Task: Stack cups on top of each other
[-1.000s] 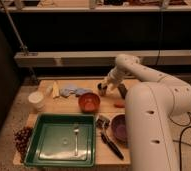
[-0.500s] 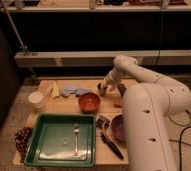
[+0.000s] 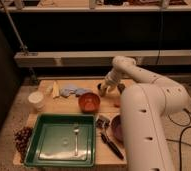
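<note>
My gripper (image 3: 104,90) hangs low over the back of the wooden table, just behind and to the right of the orange-red bowl (image 3: 89,102). A small dark cup-like thing (image 3: 99,86) sits right at the gripper's left side; I cannot tell whether it is held. Another small dark object (image 3: 121,88) lies just right of the gripper. A pale blue shape (image 3: 68,91), apparently a crumpled cloth, lies left of the gripper near the back edge.
A green tray (image 3: 44,150) with a spoon (image 3: 76,137) fills the front left. The purple bowl (image 3: 114,128) sits half hidden by my arm. A black-handled tool (image 3: 111,145), a white cup (image 3: 36,99), grapes (image 3: 23,137) and a yellow item (image 3: 55,89) lie around.
The gripper has come down a little and slightly left toward the table behind the orange-red bowl. Nothing else has moved.
</note>
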`<state>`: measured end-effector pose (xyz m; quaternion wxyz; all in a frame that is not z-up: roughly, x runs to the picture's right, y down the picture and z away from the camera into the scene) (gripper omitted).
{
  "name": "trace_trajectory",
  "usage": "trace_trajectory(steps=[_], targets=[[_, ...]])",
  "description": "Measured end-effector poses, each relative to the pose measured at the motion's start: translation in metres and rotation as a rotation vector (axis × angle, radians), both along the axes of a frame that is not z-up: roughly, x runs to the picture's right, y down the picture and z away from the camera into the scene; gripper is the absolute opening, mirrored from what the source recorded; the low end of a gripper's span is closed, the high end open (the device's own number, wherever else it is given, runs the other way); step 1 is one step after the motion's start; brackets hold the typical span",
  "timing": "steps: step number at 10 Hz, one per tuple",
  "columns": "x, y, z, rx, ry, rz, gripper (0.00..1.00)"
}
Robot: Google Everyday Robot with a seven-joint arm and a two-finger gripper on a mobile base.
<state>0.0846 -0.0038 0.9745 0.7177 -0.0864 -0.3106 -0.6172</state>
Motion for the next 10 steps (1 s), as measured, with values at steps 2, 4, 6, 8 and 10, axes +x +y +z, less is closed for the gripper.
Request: trace_trajectory(steps=[2,4,6,8,10], targets=[[0.000,0.002,0.000,-0.010,0.005,0.000,0.09],[0.001,-0.006,-0.009,-0.013,-0.001,0.007,0.00],[0.007,-0.025,-0.029,0.001,-0.006,0.007,0.00],[0.025,-0.054,-0.067,0.025,0.004,0.004,0.00],[0.059,-0.073,-0.114,0.025,0.034,-0.006,0.00]])
